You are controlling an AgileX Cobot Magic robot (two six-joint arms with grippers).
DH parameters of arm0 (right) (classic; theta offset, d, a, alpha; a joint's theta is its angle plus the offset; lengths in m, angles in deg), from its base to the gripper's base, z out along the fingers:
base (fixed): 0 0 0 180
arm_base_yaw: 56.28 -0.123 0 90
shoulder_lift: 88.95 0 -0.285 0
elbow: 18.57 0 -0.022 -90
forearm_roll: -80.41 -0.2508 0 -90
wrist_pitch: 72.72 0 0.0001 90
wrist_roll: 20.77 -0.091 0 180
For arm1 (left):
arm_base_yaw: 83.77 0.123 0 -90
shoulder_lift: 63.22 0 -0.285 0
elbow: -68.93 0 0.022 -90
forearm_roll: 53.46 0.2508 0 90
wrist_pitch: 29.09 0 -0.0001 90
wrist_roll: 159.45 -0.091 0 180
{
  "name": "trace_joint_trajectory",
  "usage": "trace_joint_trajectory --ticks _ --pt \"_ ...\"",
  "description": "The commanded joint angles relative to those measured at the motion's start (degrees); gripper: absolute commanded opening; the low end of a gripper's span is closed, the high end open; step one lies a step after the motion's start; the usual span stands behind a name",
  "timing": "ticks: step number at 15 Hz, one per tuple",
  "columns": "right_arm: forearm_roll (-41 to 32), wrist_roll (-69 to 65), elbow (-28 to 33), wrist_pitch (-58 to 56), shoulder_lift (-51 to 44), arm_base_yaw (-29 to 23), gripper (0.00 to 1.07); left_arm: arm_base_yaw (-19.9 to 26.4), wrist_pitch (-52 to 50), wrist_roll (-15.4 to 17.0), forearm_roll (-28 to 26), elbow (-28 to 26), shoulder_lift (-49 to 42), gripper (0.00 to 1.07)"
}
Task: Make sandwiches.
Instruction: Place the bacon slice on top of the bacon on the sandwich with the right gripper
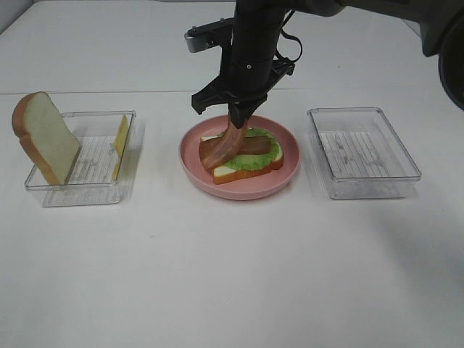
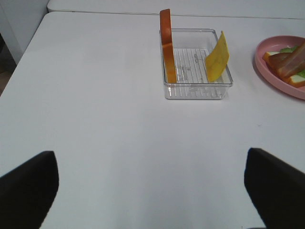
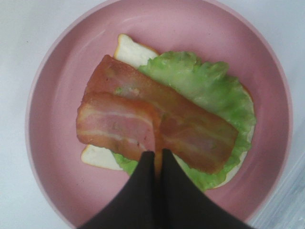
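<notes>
The sandwich stack lies on the round pink plate (image 1: 239, 191): a bread slice (image 3: 129, 47) with a green lettuce leaf (image 3: 209, 90) and one bacon strip (image 3: 190, 126) on it. My right gripper (image 1: 236, 116) (image 3: 155, 155) is above the plate, shut on the end of a second bacon strip (image 1: 223, 145) (image 3: 116, 125); this strip hangs down and its lower end rests on the stack. The other bread slice (image 1: 43, 136) and the yellow cheese slice (image 1: 121, 138) lean in the left clear tray (image 1: 98, 163). My left gripper (image 2: 150, 157) is open and empty, high over the table and well short of that tray.
A second clear tray (image 1: 362, 152) stands right of the plate with nothing in it. In the left wrist view the left tray (image 2: 195, 88) is ahead with bread (image 2: 167, 45) and cheese (image 2: 217, 57), and the plate's rim (image 2: 259, 59) shows at the right edge.
</notes>
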Motion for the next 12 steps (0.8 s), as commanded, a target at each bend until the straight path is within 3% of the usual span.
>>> trace_joint_trajectory --ticks 1,12 --pt "2.2 -0.9 -0.3 1.2 0.1 0.0 0.0 0.1 -0.5 -0.2 -0.3 0.2 -0.2 1.0" --pt "7.3 -0.8 -0.3 1.8 2.0 0.0 0.0 0.1 -0.5 -0.2 -0.3 0.2 -0.2 1.0"
